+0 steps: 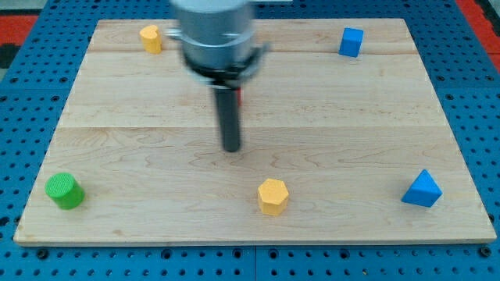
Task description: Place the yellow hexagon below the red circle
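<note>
The yellow hexagon lies on the wooden board near the view's bottom, a little right of centre. My tip is above it and to its left, apart from it. A sliver of red shows just right of the rod, mostly hidden behind it; its shape cannot be made out. The arm's grey body covers the board's top centre.
A yellow heart stands at the top left, a blue cube at the top right, a green cylinder at the bottom left and a blue triangle at the bottom right. The board's edge meets blue pegboard.
</note>
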